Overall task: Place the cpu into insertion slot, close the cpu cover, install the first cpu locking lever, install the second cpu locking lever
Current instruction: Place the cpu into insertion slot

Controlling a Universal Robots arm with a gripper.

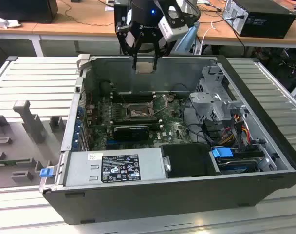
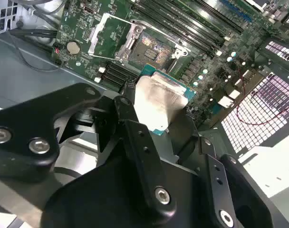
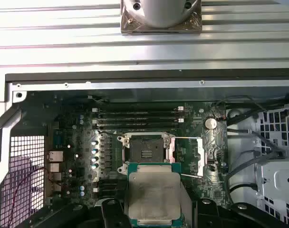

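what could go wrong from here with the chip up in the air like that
The tool holds the chip by its edges, well above the board; a slip would likely drop it onto the parts below. The socket lies open with bare contacts, so a tilted or offset landing could damage them.

I have the hand point(image 1: 145, 59) hanging above the far side of the open computer case point(image 1: 187, 200). Its 2 fingers pinch the cpu point(image 1: 145, 67) by opposite edges, well above the green motherboard point(image 1: 172, 129). The insertion slot point(image 1: 138, 112) sits mid-board, apart from the chip. A grey power supply point(image 1: 114, 168) lies along the near wall, and a drive cage point(image 1: 213, 100) stands towards the exterior view's right. The case rests on a ribbed grey bench point(image 1: 36, 80).
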